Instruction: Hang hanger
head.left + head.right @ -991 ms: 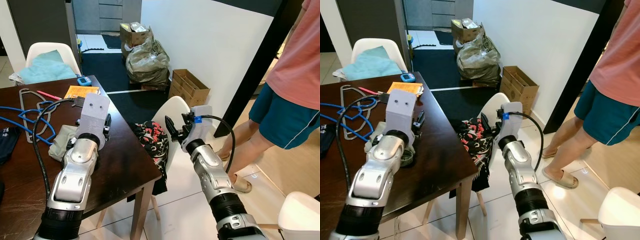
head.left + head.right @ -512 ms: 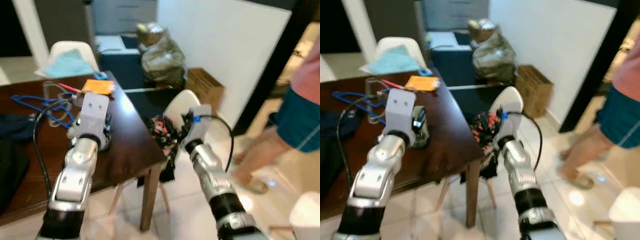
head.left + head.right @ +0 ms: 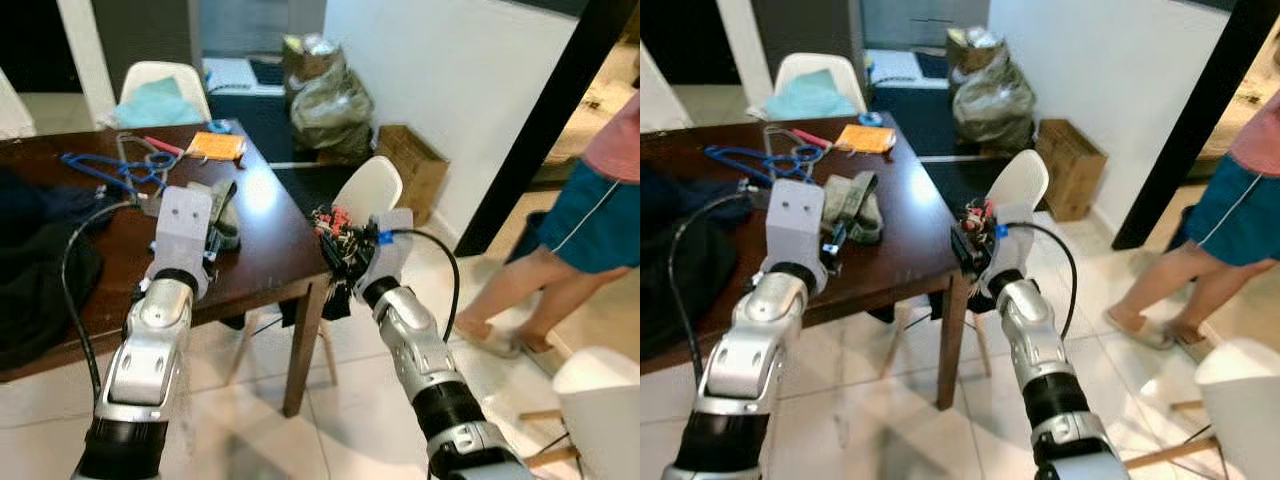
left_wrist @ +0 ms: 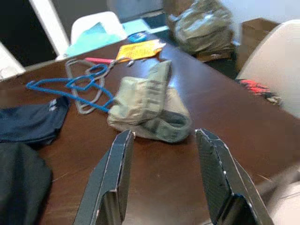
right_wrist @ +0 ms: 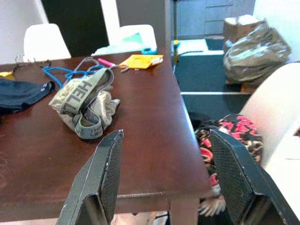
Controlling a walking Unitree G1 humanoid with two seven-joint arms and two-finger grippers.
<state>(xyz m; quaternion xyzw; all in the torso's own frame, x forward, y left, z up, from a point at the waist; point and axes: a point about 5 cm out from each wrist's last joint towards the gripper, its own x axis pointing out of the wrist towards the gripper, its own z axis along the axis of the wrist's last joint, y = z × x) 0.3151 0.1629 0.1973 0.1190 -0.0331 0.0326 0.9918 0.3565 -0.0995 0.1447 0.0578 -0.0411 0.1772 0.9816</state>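
Note:
A blue hanger (image 3: pixel 100 165) and a grey hanger (image 3: pixel 132 142) lie tangled at the far side of the dark wooden table (image 3: pixel 270 250); the left wrist view has the blue hanger (image 4: pixel 65 86) beyond an olive garment (image 4: pixel 150 103). My left gripper (image 4: pixel 165 133) is open above the table, just short of that garment, with nothing between its fingers. My right gripper (image 5: pixel 167 133) is open too, held off the table's right edge beside the corner, near a patterned cloth (image 3: pixel 335 225) on a white chair (image 3: pixel 372 188).
Dark clothes (image 3: pixel 40 250) cover the table's left part. An orange pad (image 3: pixel 215 147) lies at the far end. A person (image 3: pixel 580 215) stands at the right. A cardboard box (image 3: pixel 410 165), stuffed bags (image 3: pixel 335 95) and another white chair (image 3: pixel 600 390) are around.
The whole picture has shifted and passed through blur, so the camera has moved back from the table. Both arms have moved along with it, grippers still open and empty.

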